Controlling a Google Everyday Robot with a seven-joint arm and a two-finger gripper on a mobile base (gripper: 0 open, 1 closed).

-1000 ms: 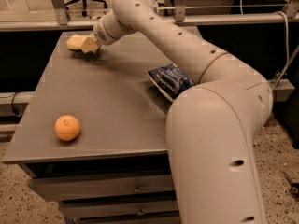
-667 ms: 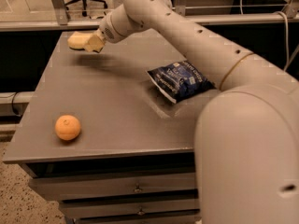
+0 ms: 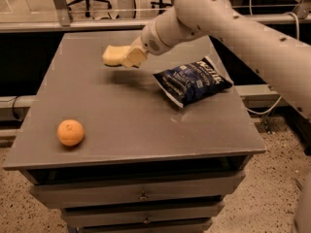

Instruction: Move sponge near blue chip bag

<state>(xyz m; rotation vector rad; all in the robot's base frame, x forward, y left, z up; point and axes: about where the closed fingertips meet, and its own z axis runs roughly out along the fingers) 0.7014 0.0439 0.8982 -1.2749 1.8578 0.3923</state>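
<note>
One pincer (image 3: 128,57) holds sponge (image 3: 112,55) aloft near blue chip bag (image 3: 193,80).

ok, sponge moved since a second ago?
Yes. Held in the gripper, the sponge went right, from the table's far-left corner toward the blue chip bag; the orange stayed put.

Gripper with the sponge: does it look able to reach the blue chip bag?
Probably yes. The gripper, shut on the sponge, hangs above the table close beside the blue chip bag, with bare tabletop between them. The orange sits well clear, near the front edge.
</note>
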